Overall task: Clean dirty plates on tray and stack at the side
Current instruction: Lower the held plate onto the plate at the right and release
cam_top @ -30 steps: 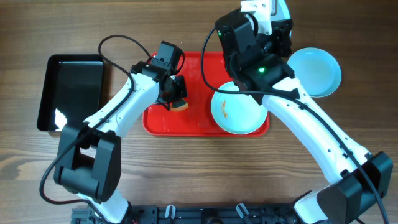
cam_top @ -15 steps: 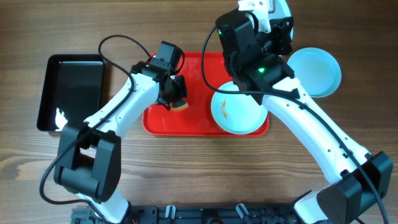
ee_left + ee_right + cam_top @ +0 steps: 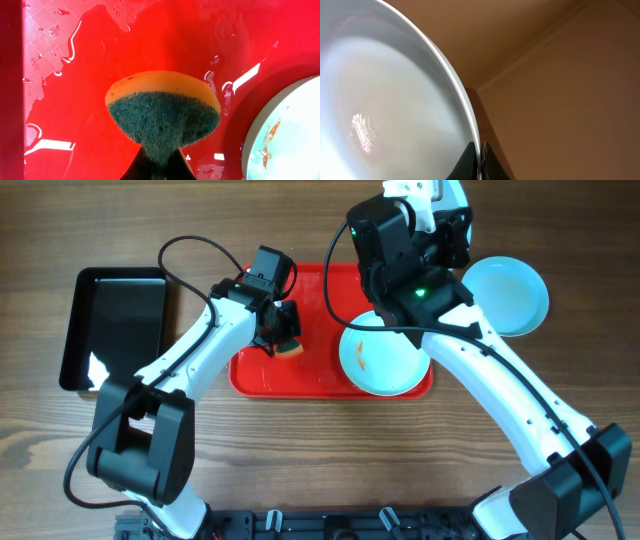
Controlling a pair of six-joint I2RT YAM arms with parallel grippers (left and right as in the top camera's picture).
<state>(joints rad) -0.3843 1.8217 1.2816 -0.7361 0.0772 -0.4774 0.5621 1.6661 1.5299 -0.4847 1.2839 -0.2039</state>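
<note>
the smeared plate (image 3: pixel 292 130) is cut off by the left wrist view's edge.

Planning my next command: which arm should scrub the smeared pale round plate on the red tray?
Left: the left gripper clamps the yellow sponge over the red plastic tray beside that smeared plate; the right gripper pinches the rim of another pale plate.
</note>
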